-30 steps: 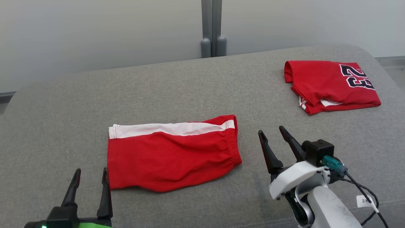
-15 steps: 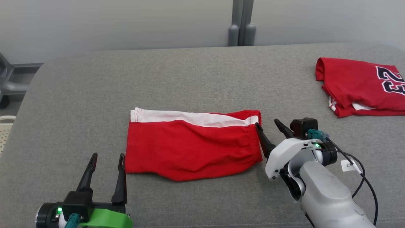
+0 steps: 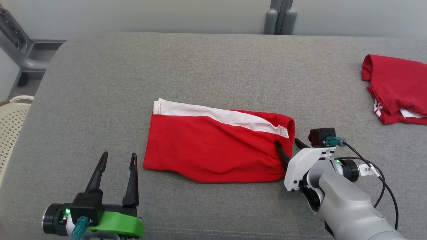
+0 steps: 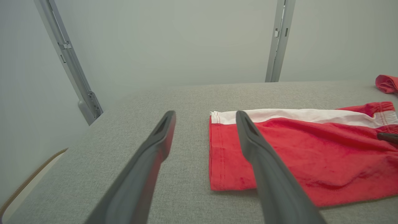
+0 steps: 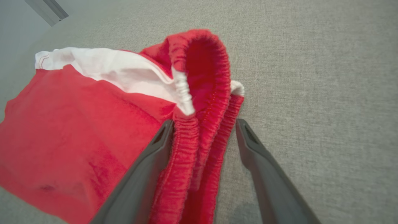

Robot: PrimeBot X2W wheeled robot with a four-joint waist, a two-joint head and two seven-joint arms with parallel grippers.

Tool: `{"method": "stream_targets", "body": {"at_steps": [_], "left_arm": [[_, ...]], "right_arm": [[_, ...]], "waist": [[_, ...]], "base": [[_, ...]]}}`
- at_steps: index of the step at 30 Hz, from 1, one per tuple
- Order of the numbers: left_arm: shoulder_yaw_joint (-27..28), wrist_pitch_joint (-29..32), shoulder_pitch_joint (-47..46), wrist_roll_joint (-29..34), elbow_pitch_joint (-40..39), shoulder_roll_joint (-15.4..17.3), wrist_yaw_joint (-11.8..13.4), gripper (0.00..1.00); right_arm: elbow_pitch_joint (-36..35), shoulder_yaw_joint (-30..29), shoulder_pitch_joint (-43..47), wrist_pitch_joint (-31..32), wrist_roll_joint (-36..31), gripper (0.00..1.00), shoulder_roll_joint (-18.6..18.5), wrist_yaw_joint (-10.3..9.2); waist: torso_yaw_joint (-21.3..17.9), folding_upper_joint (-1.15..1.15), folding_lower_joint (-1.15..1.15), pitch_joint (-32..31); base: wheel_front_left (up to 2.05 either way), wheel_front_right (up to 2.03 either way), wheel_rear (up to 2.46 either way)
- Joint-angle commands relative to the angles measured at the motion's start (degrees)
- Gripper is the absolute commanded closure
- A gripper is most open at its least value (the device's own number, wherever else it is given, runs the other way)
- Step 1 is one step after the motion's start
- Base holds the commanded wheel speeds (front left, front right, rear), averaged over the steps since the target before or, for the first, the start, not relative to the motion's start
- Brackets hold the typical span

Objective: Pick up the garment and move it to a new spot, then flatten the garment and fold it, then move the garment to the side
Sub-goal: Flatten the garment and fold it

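Note:
The garment (image 3: 217, 146) is a pair of red shorts with a white side stripe, lying folded flat on the grey padded surface (image 3: 200, 66). My right gripper (image 3: 287, 142) is open at its right end. In the right wrist view the bunched elastic waistband (image 5: 202, 93) sits between the two fingers of the right gripper (image 5: 204, 123), with the left finger lying on the red cloth. My left gripper (image 3: 119, 155) stands open just off the garment's lower left corner. In the left wrist view the left gripper (image 4: 205, 113) points past the hemmed left edge of the garment (image 4: 311, 149).
A second red garment (image 3: 397, 90) lies folded at the far right edge. A cream perforated basket (image 3: 13, 113) stands off the surface's left side, below a grey metal frame (image 3: 20, 43). Grey posts (image 3: 280, 16) rise behind the back edge.
The camera has turned, so everything sits further right in the picture. My right gripper has moved in on the waistband, which now bunches up between its fingers. The left gripper stays open.

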Motion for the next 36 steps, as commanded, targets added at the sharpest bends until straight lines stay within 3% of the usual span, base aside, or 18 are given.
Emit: {"method": "stream_targets", "body": {"at_steps": [1, 4, 5, 6, 15, 26, 31, 36], "left_arm": [[0.0, -0.1, -1.3, 0.3, 0.0, 0.0, 0.4, 0.00], [-0.3, -0.1, -2.1, 0.0, 0.6, -0.1, 0.2, 0.00], [-0.3, -0.1, -2.2, -0.1, 0.7, -0.1, 0.2, 0.00], [-0.1, -0.1, -2.1, -0.2, 0.7, -0.1, 0.3, 0.00], [0.9, -0.1, -1.1, -0.2, 0.4, -0.1, 0.5, 0.00], [0.4, -0.1, -0.5, -0.7, 0.0, -0.1, 0.9, 0.00], [0.5, -0.1, -0.2, -0.9, 0.3, -0.2, 0.8, 0.00], [0.4, -0.1, 0.2, -1.2, 0.2, -0.2, 0.8, 0.00]], "right_arm": [[1.5, 0.5, -0.8, 0.5, 1.2, 0.00, -0.3, 0.00], [2.2, 2.5, -1.0, 2.1, 5.9, 0.00, -0.2, 0.00], [1.5, 3.5, -0.8, 1.9, 7.4, 0.72, -0.2, 0.00], [1.1, 4.6, -1.0, 1.3, 8.6, 1.00, -0.2, 0.00], [2.5, 5.7, -3.2, -0.8, 11.1, 1.00, -0.6, -0.03], [0.3, 8.8, -4.2, 0.2, 12.4, 1.00, -9.3, -0.03], [-1.7, 11.0, -4.5, 2.8, 13.1, 1.00, -12.0, -0.03], [-9.2, 13.5, -2.9, 8.9, 18.4, 1.00, -12.3, -0.01]], "waist": [[0.3, 0.00, 0.00, 0.5], [0.7, 0.00, 0.00, 0.8], [0.7, 0.00, 0.00, 0.9], [0.4, 0.00, 0.00, 0.9], [-2.4, 0.00, 0.00, 0.4], [-5.5, 0.00, 0.00, -0.2], [-6.1, 0.00, 0.00, -0.6], [-6.4, 0.00, 0.00, -0.9]], "base": [[0.00, 0.00, 0.00], [0.00, 0.00, 0.00], [0.00, 0.00, 0.00], [0.00, 0.00, 0.00], [0.00, 0.00, 0.00], [0.00, 0.00, 0.00], [0.00, 0.00, 0.00], [0.00, 0.00, 0.00]]}}
